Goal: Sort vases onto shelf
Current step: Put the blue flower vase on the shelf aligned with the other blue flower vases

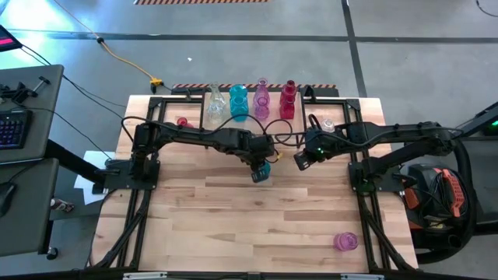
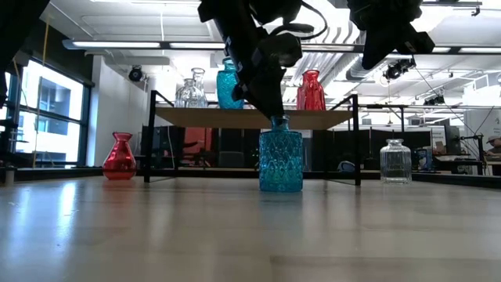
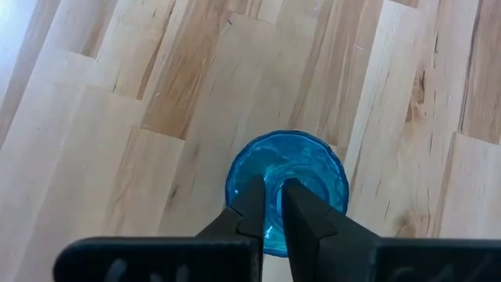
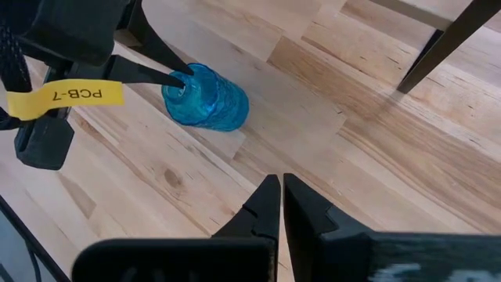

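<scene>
A teal-blue faceted bottle vase (image 2: 280,162) stands upright on the tabletop in front of the shelf (image 2: 250,117); it also shows as the vase (image 1: 260,172) from above. My left gripper (image 3: 274,205) is above it, shut on its mouth. My right gripper (image 4: 280,192) is shut and empty, hovering right of the vase (image 4: 207,98). On the shelf top (image 1: 226,120) stand a clear vase (image 1: 215,105), a teal one (image 1: 238,101), a pink one (image 1: 262,99) and a red one (image 1: 289,99). My left gripper pinches the teal vase at the rim of its mouth (image 3: 270,176), coming from above and pointing down. The narrow gap between the fingers suggests one finger inside the mouth and one outside, but the fingers hide this. The vase is upright, base on the table (image 2: 280,189).
A red vase (image 1: 184,122) stands on the table left of the shelf, and a clear vase (image 1: 328,124) to its right. A pink vase (image 1: 345,242) lies near the table's near right corner. Black shelf legs (image 4: 438,43) stand close by.
</scene>
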{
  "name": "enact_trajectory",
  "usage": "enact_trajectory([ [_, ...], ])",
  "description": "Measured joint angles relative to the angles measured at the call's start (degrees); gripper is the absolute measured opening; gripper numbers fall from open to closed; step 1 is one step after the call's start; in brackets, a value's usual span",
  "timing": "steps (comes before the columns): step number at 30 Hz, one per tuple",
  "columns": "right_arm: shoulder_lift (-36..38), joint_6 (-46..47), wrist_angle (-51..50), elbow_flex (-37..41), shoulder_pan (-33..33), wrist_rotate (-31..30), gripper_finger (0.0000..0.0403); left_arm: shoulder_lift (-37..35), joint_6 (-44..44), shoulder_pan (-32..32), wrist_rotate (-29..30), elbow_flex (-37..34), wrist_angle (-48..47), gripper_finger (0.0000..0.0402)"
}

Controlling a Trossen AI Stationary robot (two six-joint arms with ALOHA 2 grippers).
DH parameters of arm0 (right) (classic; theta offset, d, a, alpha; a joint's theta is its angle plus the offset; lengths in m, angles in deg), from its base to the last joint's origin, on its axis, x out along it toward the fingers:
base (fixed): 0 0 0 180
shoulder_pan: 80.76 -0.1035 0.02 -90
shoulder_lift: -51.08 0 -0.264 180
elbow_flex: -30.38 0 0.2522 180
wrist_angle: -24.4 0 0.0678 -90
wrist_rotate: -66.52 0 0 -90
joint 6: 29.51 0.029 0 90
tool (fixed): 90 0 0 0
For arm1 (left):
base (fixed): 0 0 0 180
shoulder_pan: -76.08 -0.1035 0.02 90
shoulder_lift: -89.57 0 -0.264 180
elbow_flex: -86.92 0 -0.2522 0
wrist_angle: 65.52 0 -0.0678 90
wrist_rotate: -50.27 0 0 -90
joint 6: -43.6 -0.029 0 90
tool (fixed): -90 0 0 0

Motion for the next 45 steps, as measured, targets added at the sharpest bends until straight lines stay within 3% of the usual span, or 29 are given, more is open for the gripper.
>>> enact_trajectory([
  [28,0.01,0.0,0.17,0.0,0.0,-0.79,0.0,-4.41,-0.97,0.13,-5.25,-0.22,-9.14,0.0009],
  [45,-0.07,-0.17,0.45,0.0,-0.02,-1.05,0.0,-17.65,-0.9,-1.95,-5.61,0.26,-16.89,0.0013],
])
